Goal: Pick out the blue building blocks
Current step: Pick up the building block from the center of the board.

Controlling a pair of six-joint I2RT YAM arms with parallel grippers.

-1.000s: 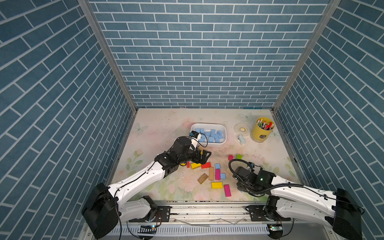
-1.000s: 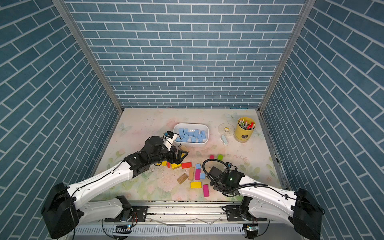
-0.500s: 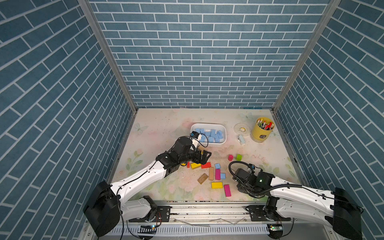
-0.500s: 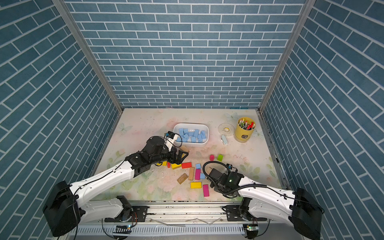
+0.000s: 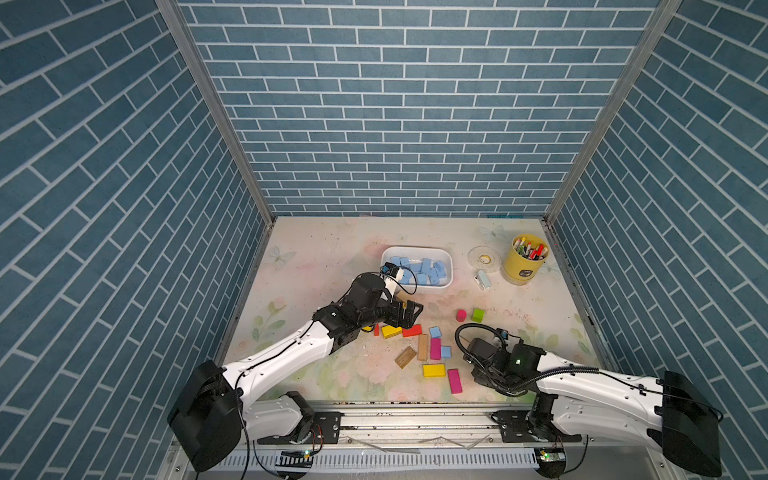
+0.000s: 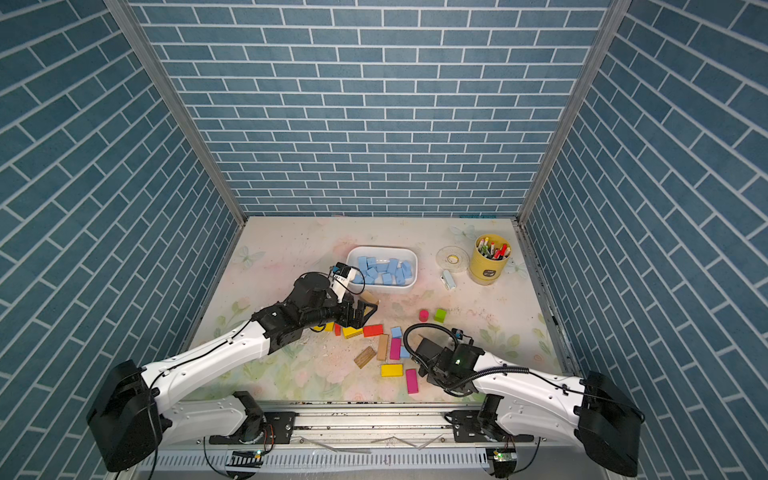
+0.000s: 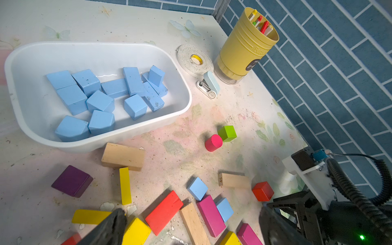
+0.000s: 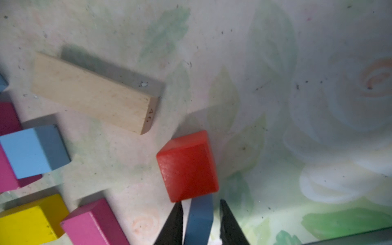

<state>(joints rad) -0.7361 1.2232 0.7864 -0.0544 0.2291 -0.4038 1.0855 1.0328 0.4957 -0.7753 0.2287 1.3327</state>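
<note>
On the worktop my left arm reaches from the front left corner towards the middle, forearm low and nearly level. My right arm lies low along the front edge from the front right corner, its wrist bent down over the blocks.

The white tub sits near the middle, towards the back edge. It holds a heap of blue blocks lying at all angles.

The left gripper hangs above the loose blocks just in front of the tub. Its jaws are spread wide and hold nothing.

The right gripper has its fingers close on either side of one blue block near the front edge. A thin gap shows at each tip, so I cannot tell whether it is pinched. The block's long axis runs along the fingers, and its far end meets a red cube.

Two blue cubes lie flat among the coloured blocks, towards the front.
</note>
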